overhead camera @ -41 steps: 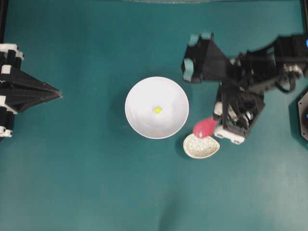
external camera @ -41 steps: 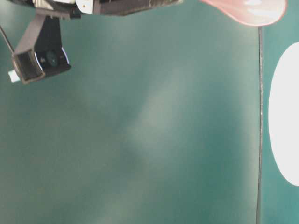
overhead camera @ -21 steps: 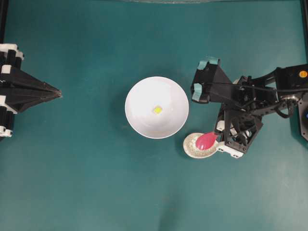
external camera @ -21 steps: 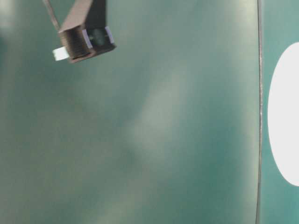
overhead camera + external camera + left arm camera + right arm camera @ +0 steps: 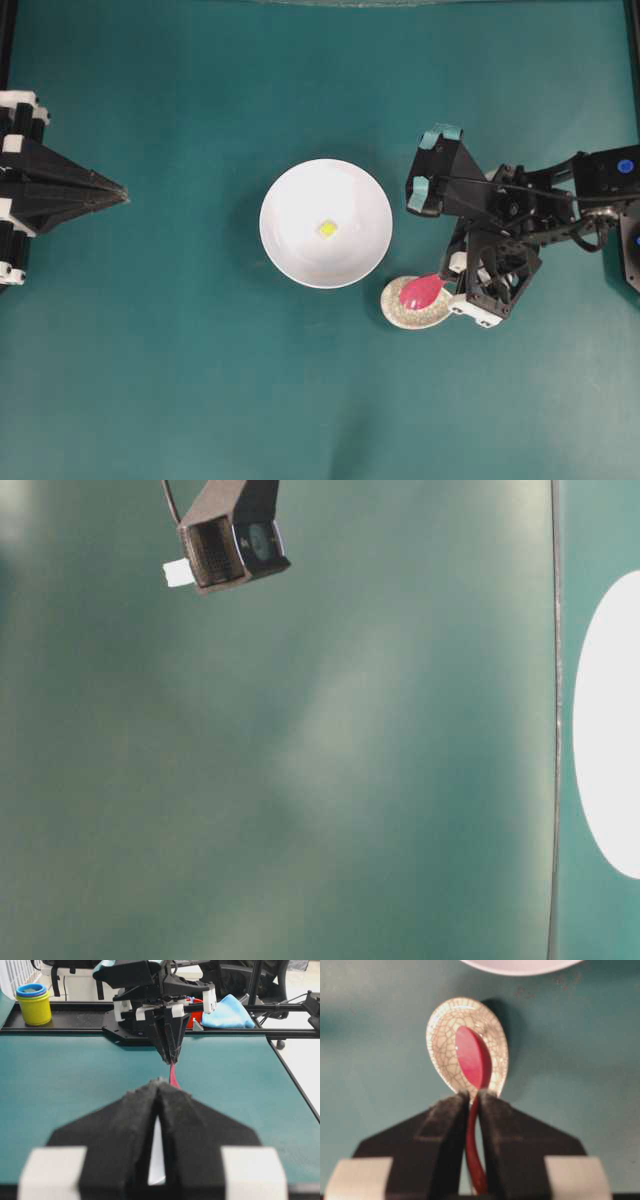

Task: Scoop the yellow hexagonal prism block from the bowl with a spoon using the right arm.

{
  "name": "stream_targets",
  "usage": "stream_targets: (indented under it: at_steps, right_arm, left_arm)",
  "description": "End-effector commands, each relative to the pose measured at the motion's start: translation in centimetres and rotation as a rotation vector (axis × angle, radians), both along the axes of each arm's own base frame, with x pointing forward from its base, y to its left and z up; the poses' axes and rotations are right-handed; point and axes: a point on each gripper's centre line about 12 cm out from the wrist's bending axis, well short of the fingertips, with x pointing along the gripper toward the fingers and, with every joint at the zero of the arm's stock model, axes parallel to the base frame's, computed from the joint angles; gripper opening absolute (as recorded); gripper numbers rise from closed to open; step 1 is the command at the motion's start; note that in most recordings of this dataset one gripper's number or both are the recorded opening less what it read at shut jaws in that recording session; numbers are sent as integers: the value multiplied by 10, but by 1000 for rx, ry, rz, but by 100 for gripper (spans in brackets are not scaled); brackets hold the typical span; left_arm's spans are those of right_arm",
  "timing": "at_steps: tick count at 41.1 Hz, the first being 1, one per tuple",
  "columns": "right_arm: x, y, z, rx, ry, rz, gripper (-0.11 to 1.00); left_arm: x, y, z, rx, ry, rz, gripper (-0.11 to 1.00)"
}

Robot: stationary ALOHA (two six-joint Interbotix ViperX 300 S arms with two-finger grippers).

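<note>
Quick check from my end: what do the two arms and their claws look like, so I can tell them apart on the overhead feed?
Both are black. The right arm carries teal patches and a blue dot, with thin black cables; its claw has black padded fingers on white blocks. The left claw looks the same, without teal.

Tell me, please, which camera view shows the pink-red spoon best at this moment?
The right wrist view: the spoon fills the middle, its handle between the right gripper fingers, scoop over the speckled spoon rest. Overhead shows only its small scoop. The left wrist view shows a thin handle edge. Table-level shows none.
</note>
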Motion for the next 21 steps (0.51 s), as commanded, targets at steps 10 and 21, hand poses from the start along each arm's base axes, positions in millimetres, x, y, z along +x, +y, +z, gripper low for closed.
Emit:
stream_targets:
  at_steps: [10, 21]
  right_arm:
    - [1, 2, 13, 11, -60, -14, 18]
    - [-6, 7, -2, 25, -46, -34, 19]
  left_arm:
    - [2, -1, 13, 0, -38, -2, 3]
    - [2, -1, 14, -2, -38, -4, 3]
